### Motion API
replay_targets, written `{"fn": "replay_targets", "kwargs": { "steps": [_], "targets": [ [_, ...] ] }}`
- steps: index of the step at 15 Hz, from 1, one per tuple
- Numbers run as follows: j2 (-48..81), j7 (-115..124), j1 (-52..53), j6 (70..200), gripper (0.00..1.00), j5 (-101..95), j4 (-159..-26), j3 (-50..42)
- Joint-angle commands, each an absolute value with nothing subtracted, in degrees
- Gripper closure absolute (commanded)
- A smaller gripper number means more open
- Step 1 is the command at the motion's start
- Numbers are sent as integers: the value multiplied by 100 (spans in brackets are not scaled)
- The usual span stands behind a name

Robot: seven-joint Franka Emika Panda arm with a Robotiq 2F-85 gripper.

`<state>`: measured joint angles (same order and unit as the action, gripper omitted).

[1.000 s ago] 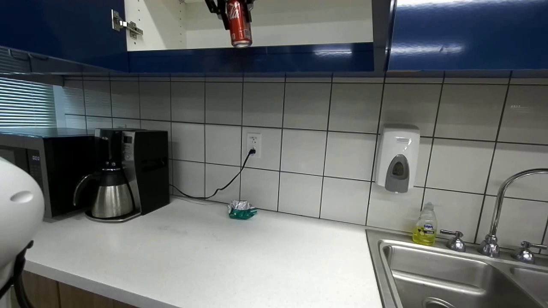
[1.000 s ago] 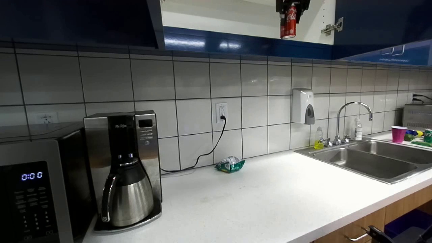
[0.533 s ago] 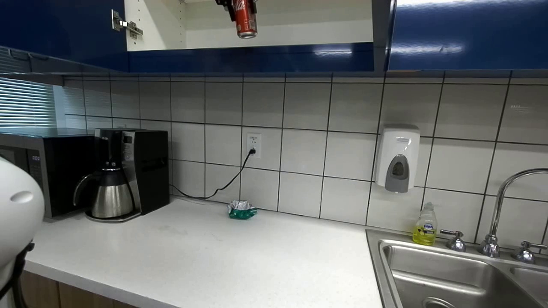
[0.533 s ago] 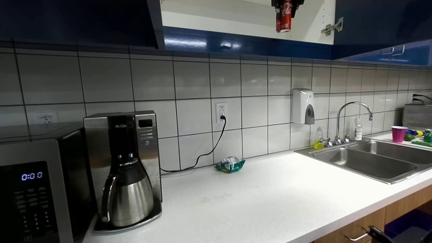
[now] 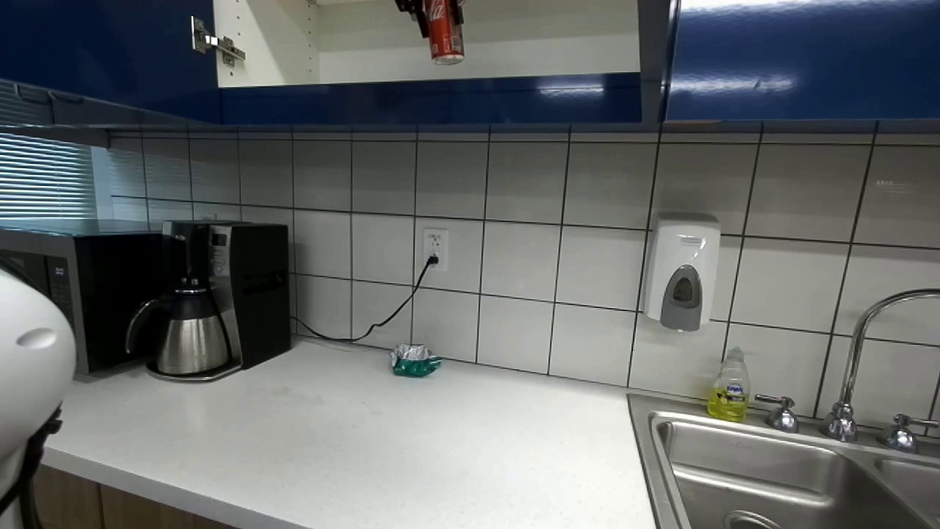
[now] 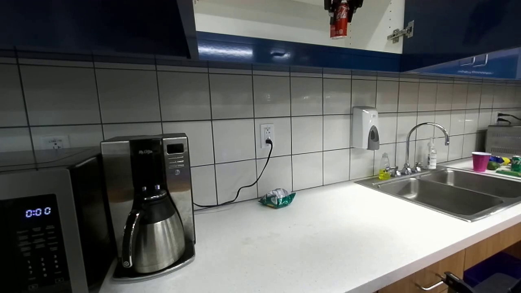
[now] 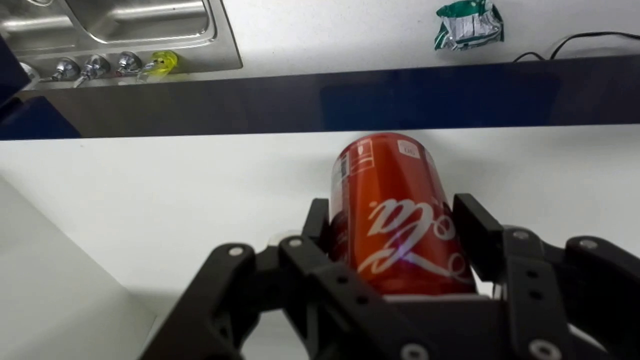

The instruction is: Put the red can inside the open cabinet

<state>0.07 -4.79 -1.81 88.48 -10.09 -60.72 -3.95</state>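
Observation:
The red can (image 5: 446, 37) is in my gripper (image 5: 442, 18) inside the opening of the open cabinet (image 5: 543, 44). The can (image 6: 339, 26) hangs bottom-down, slightly tilted, above the cabinet's blue lower edge (image 6: 301, 51). In the wrist view my gripper (image 7: 392, 215) has a finger on each side of the can (image 7: 390, 170). The can's bottom end lies close to the blue edge, over the pale cabinet interior (image 7: 150, 200). How deep it is inside I cannot tell. The can's top is hidden by the gripper.
The swung-open blue door with its hinge (image 5: 213, 42) stands beside the opening. Below are the counter (image 6: 325, 244), a coffee maker (image 6: 150, 203), a microwave (image 6: 49, 219), a green wrapper (image 6: 278, 198), a soap dispenser (image 5: 683, 272) and the sink (image 5: 756, 463).
My gripper and the red can have risen a little and moved toward the cabinet wall. The can's bottom is now higher relative to the blue edge in both exterior views, still held.

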Motion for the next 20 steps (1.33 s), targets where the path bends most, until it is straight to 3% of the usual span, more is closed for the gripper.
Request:
{"fn": "replay_targets", "kwargs": {
  "steps": [1,14,15,16,17,20],
  "targets": [
    [583,-400,-252,8613,61,-852,-5215,-490],
    [1542,-402,-343,8314,61,-465,-4188,-799],
    [1589,-389,-346,8267,29,-456,-4117,-811],
    [1615,-402,-346,8244,9,-450,-4082,-823],
    [1643,-403,-346,8217,2,-446,-4044,-837],
    [1659,-422,-350,8188,0,-448,-4005,-849]
  ]
}}
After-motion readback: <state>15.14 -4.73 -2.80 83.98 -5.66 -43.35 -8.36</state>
